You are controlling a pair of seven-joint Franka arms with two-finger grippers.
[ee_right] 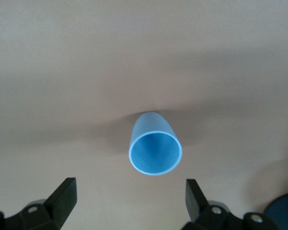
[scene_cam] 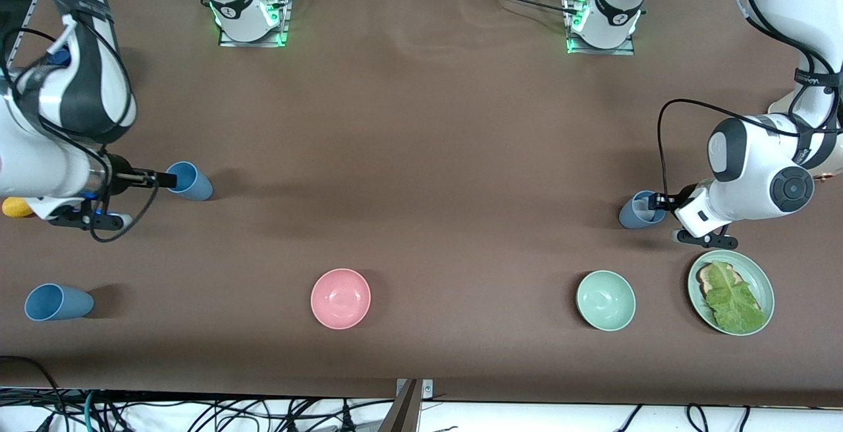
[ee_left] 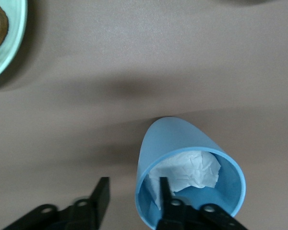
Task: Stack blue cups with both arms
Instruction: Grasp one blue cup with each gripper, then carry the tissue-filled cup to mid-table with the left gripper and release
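The left gripper [ee_left: 129,203] is closing on the greyish-blue plastic tumbler's [scene_cam: 640,210] rim for lifting; the right gripper [ee_right: 129,199] hangs wide open above the sky-blue plastic tumbler [ee_right: 155,143].

No readable writing in these views

The one mark that looks like lettering is a small pale print on the black band [scene_cam: 816,80] around the left arm [scene_cam: 777,175], and its letters cannot be made out. The cups, the bowls, the plate and the table show no words, numbers or signs.
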